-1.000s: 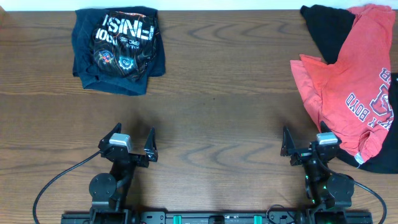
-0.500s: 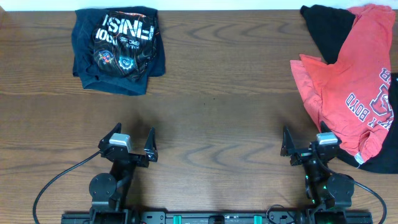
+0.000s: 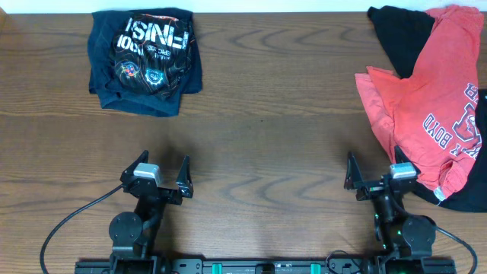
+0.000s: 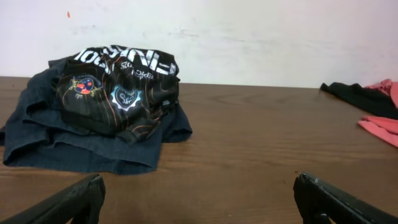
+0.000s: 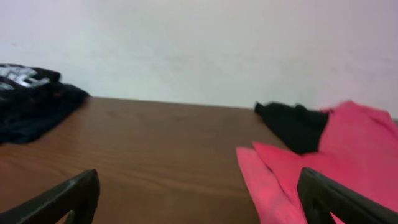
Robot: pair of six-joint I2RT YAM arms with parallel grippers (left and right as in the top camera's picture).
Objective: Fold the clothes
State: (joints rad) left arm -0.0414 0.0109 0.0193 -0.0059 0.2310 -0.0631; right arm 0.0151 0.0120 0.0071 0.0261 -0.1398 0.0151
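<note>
The coral-red T-shirt (image 3: 426, 106) with white lettering lies crumpled at the table's right edge, its small white tag (image 3: 440, 195) at the near end. It shows in the right wrist view (image 5: 348, 155) just ahead and right of my right gripper (image 5: 198, 190), and at the far right of the left wrist view (image 4: 380, 127). My right gripper (image 3: 378, 173) is open and empty, close to the shirt's near left edge. My left gripper (image 3: 161, 169) is open and empty near the front edge, with bare wood between its fingers (image 4: 199, 193).
A folded dark navy shirt with a black printed garment on top (image 3: 146, 59) lies at the back left (image 4: 106, 102). A black garment (image 3: 399, 34) lies under the red shirt at the back right (image 5: 292, 124). A white wall stands behind the table.
My right gripper has shifted very slightly upward. Nothing else has moved.
</note>
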